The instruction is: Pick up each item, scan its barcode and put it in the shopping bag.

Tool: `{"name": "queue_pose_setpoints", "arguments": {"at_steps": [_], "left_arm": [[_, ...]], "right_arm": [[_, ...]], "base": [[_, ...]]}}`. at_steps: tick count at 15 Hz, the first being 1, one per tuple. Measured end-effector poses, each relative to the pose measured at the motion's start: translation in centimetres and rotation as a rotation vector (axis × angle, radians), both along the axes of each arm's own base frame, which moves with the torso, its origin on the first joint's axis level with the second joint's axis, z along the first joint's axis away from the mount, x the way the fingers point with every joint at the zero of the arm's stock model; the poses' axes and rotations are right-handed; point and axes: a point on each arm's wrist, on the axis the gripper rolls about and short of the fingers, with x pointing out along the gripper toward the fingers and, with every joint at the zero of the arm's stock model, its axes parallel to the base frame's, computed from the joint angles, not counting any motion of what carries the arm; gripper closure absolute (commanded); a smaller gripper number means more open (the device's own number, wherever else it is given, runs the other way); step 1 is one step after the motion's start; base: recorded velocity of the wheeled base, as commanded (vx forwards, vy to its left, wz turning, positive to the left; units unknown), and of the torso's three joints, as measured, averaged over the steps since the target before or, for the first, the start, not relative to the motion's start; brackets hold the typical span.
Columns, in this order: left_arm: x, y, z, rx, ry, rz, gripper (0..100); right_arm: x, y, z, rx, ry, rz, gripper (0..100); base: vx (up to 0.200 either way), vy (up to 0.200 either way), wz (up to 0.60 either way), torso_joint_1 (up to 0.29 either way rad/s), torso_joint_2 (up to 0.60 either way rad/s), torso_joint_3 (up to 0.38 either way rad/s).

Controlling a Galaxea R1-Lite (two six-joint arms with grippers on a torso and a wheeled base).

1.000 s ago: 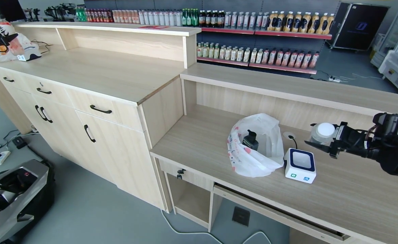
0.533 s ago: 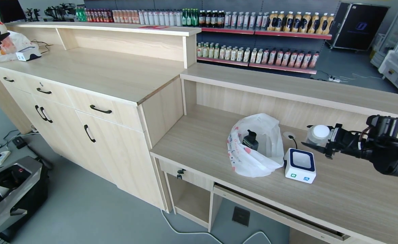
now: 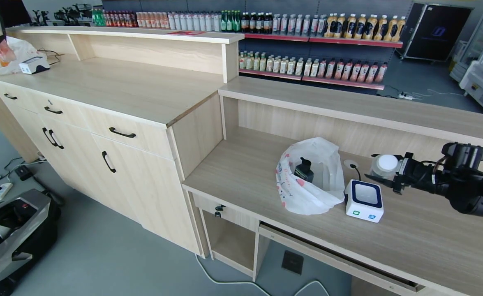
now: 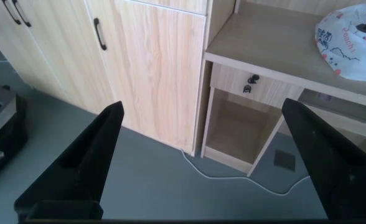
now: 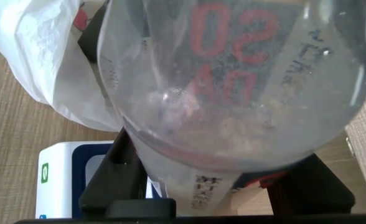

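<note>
Centrally, shopping bag [image 3: 307, 199] (white) on counter [image 3: 410, 242]; shelves [image 3: 315, 40] behind.

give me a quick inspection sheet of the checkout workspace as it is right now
surface: light wood checkout counter, its lower section holds the job's things
job's things: white plastic shopping bag open, with a dark bottle-shaped item inside; white and blue scanner box beside the bag; clear plastic jar with white lid held behind the scanner
clutter: second white bag and small scanner on the far raised counter
grippers: right tool shut on the jar; left tool open, over the floor by the wooden cabinets
cables: dark scanner cable runs to a round counter port; white cable on the floor under the counter
surroundings: shelves of bottled drinks behind
</note>
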Motion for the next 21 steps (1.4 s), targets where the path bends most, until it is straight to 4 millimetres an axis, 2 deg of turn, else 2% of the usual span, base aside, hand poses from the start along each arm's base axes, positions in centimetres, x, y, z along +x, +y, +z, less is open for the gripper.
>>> {"name": "queue_pose_setpoints", "arguments": {"at_steps": [13, 17, 21], "left_arm": [[0.0, 0.0, 0.0, 0.000, 0.000, 0.000, 0], [0.0, 0.0, 0.0, 0.000, 0.000, 0.000, 0], [0.0, 0.0, 0.0, 0.000, 0.000, 0.000, 0]], "right_arm": [[-0.6, -1.0, -1.0, -0.021, 0.046, -0.118, 100], [-1.1, -0.7, -1.5, -0.015, 0.073, -0.114, 100], [-0.6, -0.3, -1.4, -0.009, 0.064, -0.095, 100]], "base": [[0.000, 0.000, 0.00, 0.000, 0.00, 0.000], [0.000, 0.000, 0.00, 0.000, 0.00, 0.000], [0.000, 0.000, 0.00, 0.000, 0.00, 0.000]]}}
